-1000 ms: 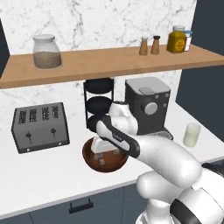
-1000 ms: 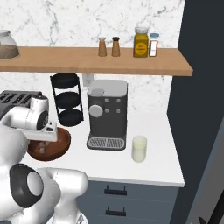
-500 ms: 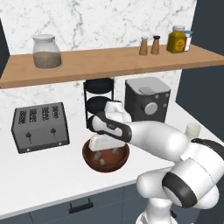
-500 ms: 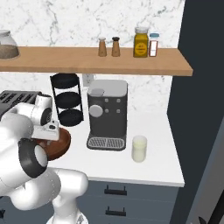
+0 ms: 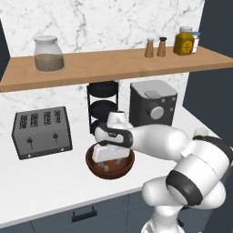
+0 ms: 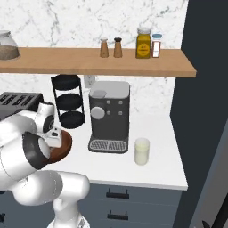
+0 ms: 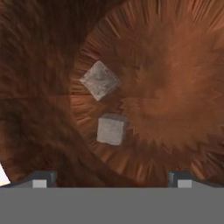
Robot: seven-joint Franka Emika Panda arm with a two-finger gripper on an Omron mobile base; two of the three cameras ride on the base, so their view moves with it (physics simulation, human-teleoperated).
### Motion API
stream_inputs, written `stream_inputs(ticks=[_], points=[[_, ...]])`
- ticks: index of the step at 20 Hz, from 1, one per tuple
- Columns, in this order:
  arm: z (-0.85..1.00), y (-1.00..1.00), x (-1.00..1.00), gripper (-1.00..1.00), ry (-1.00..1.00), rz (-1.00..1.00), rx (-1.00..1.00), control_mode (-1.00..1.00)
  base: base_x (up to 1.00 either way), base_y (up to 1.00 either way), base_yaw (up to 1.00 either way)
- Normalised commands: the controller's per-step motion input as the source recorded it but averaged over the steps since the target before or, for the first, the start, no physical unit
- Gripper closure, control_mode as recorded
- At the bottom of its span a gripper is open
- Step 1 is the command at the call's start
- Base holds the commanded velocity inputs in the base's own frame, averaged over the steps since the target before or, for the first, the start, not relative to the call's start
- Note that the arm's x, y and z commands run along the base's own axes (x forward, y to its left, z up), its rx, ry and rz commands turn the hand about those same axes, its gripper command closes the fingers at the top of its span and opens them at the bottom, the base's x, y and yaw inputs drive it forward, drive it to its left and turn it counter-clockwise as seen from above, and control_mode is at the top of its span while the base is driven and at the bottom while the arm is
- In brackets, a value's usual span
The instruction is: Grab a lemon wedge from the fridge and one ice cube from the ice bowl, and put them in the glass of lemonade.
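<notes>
Gripper [image 7: 111, 177] poised inside the ice bowl [image 5: 110, 169], lower centre of the left base view, its fingers [image 7: 41, 178] spread wide apart and holding nothing. In the hand view, 2 ice cubes lie on the bowl floor: the nearer ice cube [image 7: 110, 129] at centre, a second cube [image 7: 99, 80] just above it; the glass of lemonade [image 6: 142, 151] stands on the worktop [image 6: 147, 171], right of centre in the right base view. Risk: with the cubes so close together, an off-centre closure could nudge the nearer one aside or catch both.
</notes>
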Motion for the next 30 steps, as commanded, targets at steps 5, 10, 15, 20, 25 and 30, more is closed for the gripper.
stream_inputs(ticks=[5,10,15,20,25,30], points=[[-0.22,0.00,0.24,-1.00,0.00,0.00,0.00,-1.00,0.00,0.00,0.00],[-0.29,0.05,0.26,-1.00,0.00,0.00,0.00,-1.00,0.00,0.00,0.00],[-0.20,0.16,0.15,-1.00,0.00,0.00,0.00,-1.00,0.00,0.00,0.00],[-0.16,0.18,0.14,-1.00,0.00,-0.01,0.00,-1.00,0.00,0.00,0.00],[-0.14,0.12,0.00,1.00,0.01,-0.01,0.00,-1.00,0.00,0.00,0.00],[-0.15,0.12,-0.02,1.00,0.01,-0.01,0.00,-1.00,0.00,0.00,0.00]])
